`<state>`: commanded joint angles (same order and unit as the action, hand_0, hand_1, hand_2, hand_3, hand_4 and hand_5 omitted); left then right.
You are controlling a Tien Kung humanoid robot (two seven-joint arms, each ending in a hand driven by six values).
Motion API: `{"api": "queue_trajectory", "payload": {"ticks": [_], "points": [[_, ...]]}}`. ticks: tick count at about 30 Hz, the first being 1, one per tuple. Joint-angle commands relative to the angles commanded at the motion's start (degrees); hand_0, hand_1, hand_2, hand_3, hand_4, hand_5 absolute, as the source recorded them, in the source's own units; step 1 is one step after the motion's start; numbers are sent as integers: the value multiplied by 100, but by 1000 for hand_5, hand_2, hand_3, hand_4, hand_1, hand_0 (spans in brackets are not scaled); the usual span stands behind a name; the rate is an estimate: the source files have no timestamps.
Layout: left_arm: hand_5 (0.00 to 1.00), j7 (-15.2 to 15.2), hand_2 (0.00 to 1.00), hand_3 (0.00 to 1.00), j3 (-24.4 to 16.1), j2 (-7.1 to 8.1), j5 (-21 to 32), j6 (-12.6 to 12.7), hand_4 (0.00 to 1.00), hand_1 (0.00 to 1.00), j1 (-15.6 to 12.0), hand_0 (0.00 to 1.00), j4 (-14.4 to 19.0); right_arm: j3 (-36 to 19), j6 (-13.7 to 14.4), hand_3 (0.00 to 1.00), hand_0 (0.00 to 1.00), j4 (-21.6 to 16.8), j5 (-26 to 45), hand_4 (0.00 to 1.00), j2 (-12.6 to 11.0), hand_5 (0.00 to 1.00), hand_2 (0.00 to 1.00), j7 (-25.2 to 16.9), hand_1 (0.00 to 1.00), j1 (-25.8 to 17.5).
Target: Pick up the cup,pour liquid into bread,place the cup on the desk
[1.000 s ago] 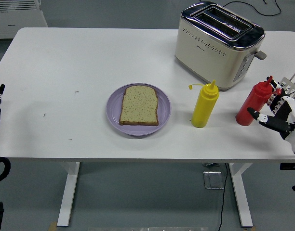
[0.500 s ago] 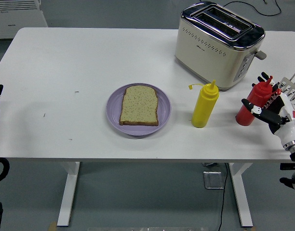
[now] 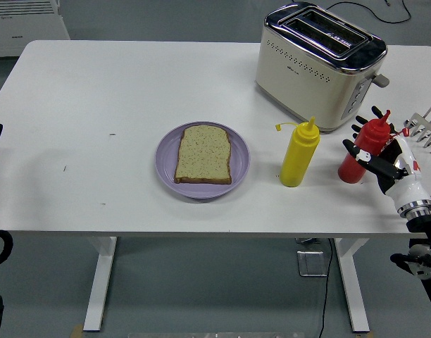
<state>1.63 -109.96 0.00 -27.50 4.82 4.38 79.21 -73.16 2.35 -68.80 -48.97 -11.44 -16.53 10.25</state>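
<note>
Wrapping the glossy, cone-tipped red bottle [image 3: 362, 151], right hand [image 3: 386, 159] fingers curl.

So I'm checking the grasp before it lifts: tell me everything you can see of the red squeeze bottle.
The red squeeze bottle is glossy red plastic with a tapered body and a pointed nozzle on top, its small cap hanging off to the right. It stands on the white table near the right edge, leaning slightly, in front of the toaster and right of the yellow squeeze bottle. The right hand wraps it from the right, black fingers across its front and behind it.
</note>
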Motion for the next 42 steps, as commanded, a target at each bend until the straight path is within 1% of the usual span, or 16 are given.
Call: {"api": "queue_trajectory", "payload": {"ticks": [3,4,9,10,14,15,16,21,22,27,28,33,34,39,40,42], "points": [[947,-1,725,662,-3,0,2,3,525,732,0,782,-3,51,93,933,857,73,83,877,31,75,722,9,756,58],[947,-2,726,662,-3,0,2,2,525,732,0,782,-4,75,123,890,836,102,119,877,42,83,672,6,729,86],[947,-3,726,662,2,0,-2,0,525,732,4,782,-26,136,290,890,836,223,290,877,104,83,672,-37,729,204],[937,-3,726,662,2,0,-2,1,524,732,4,782,-29,143,313,828,756,244,314,876,115,91,618,-43,675,224],[937,-5,726,662,-9,0,-2,1,524,732,5,782,-29,182,412,828,756,305,418,876,147,91,618,-65,675,292],[937,-4,726,662,-12,0,-1,3,524,732,2,782,-31,190,495,828,756,331,531,876,162,91,618,-90,675,314],[937,-4,725,662,-13,0,0,3,524,732,1,782,-31,192,521,683,543,339,573,876,166,99,523,-98,557,320],[937,-5,725,662,-17,0,-1,2,524,732,-6,782,-33,217,605,683,543,421,749,876,203,99,523,-118,557,380],[937,-6,725,662,-18,0,0,3,524,733,-8,782,-33,229,618,481,359,436,789,874,209,101,426,-117,407,391],[937,-5,725,662,6,0,23,4,524,733,-22,782,-41,319,679,481,359,578,1246,874,242,101,426,-133,407,475],[937,-5,725,663,11,0,26,4,525,733,-27,781,-43,331,681,418,271,600,1325,854,251,113,408,-150,329,494],[937,-4,725,663,17,0,29,5,525,733,-35,781,-43,305,727,418,271,644,1534,854,268,113,408,-217,329,544],[937,-4,725,664,16,0,28,8,525,733,-38,782,-44,288,748,421,218,651,1586,841,267,124,405,-236,329,554],[937,-5,725,664,31,0,27,8,525,733,-39,782,-46,237,764,421,218,642,1685,841,264,124,405,-311,329,551],[937,-5,725,663,33,0,27,8,525,733,-40,782,-47,232,752,418,140,640,1687,817,263,154,354,-321,244,549],[937,-5,725,663,36,0,27,8,525,733,-44,782,-48,223,748,418,140,626,1697,817,262,154,354,-337,244,545]]}}
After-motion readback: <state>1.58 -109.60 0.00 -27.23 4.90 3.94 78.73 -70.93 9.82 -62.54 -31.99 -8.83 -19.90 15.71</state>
